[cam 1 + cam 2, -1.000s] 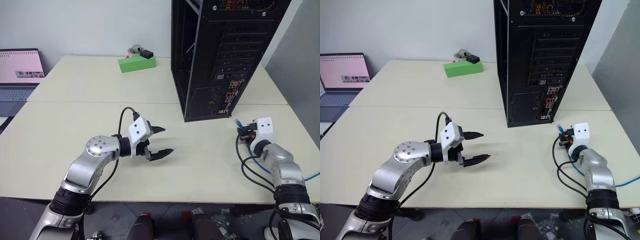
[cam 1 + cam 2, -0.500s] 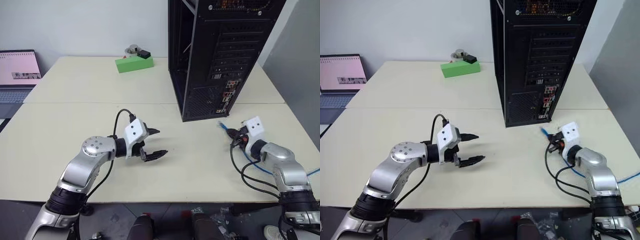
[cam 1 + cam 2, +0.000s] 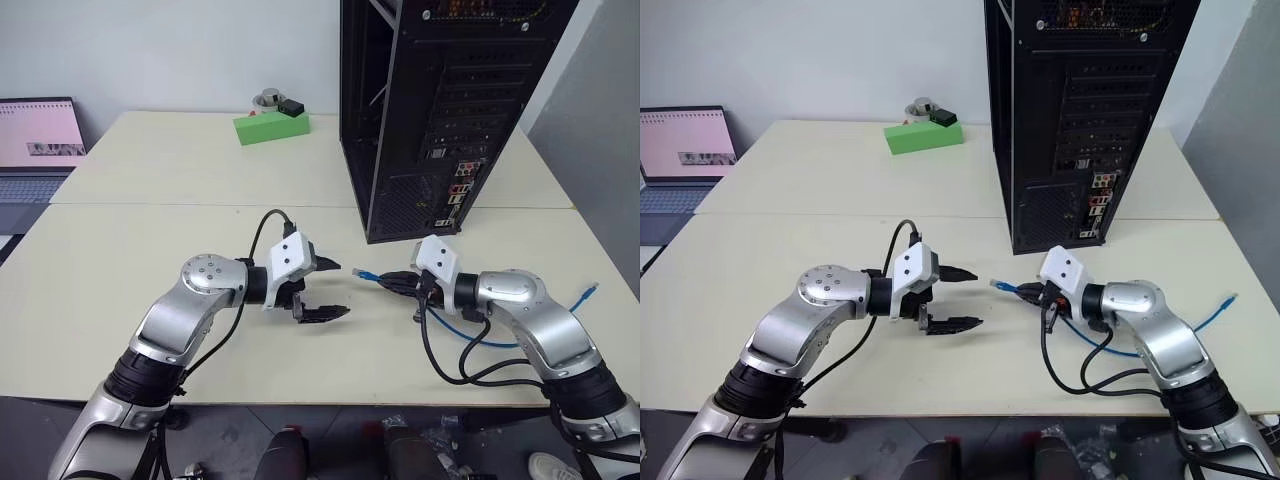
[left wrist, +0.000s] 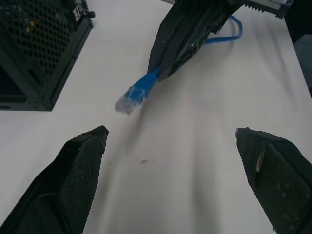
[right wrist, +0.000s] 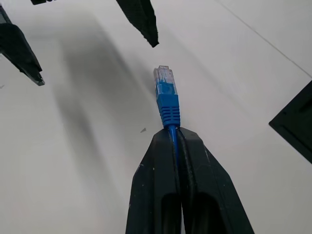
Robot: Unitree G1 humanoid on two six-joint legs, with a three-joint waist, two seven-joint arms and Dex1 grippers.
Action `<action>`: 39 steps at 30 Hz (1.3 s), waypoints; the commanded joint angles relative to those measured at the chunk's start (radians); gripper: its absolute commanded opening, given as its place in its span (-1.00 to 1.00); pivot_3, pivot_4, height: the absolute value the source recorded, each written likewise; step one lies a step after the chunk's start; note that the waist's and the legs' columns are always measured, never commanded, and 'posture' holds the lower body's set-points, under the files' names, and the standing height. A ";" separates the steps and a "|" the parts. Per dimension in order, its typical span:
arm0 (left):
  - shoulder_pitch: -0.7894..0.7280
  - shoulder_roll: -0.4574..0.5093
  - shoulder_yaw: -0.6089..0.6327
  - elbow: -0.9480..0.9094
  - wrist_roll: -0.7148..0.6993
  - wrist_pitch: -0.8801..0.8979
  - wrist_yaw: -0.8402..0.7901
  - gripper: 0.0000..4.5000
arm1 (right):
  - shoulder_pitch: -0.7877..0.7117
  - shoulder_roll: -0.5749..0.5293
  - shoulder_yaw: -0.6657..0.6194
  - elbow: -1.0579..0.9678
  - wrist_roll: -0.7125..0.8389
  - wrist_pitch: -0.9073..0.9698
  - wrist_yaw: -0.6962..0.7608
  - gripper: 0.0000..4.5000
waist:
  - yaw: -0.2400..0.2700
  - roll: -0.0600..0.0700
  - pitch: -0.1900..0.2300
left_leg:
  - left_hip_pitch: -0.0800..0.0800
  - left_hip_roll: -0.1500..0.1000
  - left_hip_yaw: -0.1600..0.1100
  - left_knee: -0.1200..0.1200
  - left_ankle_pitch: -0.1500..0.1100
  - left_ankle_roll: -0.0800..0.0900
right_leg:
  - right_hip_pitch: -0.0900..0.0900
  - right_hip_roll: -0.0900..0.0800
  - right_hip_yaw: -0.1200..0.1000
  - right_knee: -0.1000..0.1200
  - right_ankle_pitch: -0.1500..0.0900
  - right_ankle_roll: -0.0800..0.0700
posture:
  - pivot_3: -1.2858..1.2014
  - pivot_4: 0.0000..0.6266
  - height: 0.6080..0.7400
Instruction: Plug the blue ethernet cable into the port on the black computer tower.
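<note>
Right gripper (image 5: 175, 139): its 2 fingers (image 5: 161, 195) are pressed together on the blue ethernet cable (image 5: 166, 100), gripping it just behind the plug boot, with the clear plug tip sticking out past the fingertips.
Left gripper (image 3: 332, 290): its 2 fingers (image 4: 80, 170) are spread wide apart with nothing between them; it hangs well above the tabletop (image 3: 150, 230).
Grippers together: the 2 face each other over the front part of the tabletop, close but apart, with the plug tip pointing at the left gripper.
Cable position: the plug end is lifted off the tabletop, in front of the black computer tower (image 3: 440, 90) and clear of it; the rest of the blue cord loops back on the tabletop behind the right arm, and its far end (image 3: 590, 292) lies near the right edge.
Tower: it stands upright at the back right of the tabletop, its perforated rear panel and slot covers facing the robot.
Port (image 3: 447, 197): it sits in the small connector cluster low on the rear panel, beside tiny red and blue sockets; which socket it is cannot be told.
Other things: a green box (image 3: 272, 126) with small objects on it sits far back on the tabletop; an open laptop (image 3: 38, 140) is at the far left.
</note>
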 commanded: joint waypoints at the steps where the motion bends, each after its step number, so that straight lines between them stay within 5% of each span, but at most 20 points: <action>1: -0.033 0.008 -0.031 0.033 0.043 -0.083 -0.052 1.00 | -0.036 -0.008 0.026 -0.071 -0.010 -0.004 0.038 -0.98 | -0.003 0.000 0.000 | 0.000 0.000 0.000 0.000 0.000 0.000 | 0.000 0.000 0.000 0.000 0.000 0.000 | 0.03 -0.52 1.00; 15: -0.078 -0.045 -0.026 0.135 0.059 -0.178 -0.095 1.00 | -0.061 -0.005 0.067 -0.116 -0.032 -0.002 0.077 -0.98 | 0.000 0.000 0.000 | 0.000 0.000 0.000 0.000 0.000 0.000 | 0.000 0.000 0.000 0.000 0.000 0.000 | 0.03 -0.52 1.00; 36: -0.070 -0.034 -0.036 0.173 0.104 -0.241 -0.130 -0.84 | -0.067 -0.024 0.074 -0.120 -0.067 -0.027 0.110 -1.00 | -0.001 0.000 0.000 | 0.000 0.000 -0.001 0.000 0.000 0.000 | 0.000 0.000 0.000 0.000 0.000 0.000 | 0.03 -0.52 1.00; 39: -0.070 -0.036 -0.037 0.181 0.112 -0.256 -0.130 -0.86 | -0.069 -0.022 0.073 -0.119 -0.070 -0.036 0.108 -1.00 | -0.001 0.000 0.000 | 0.000 0.000 -0.001 0.000 0.000 0.000 | 0.000 0.000 0.000 0.000 0.000 0.000 | 0.03 -0.52 1.00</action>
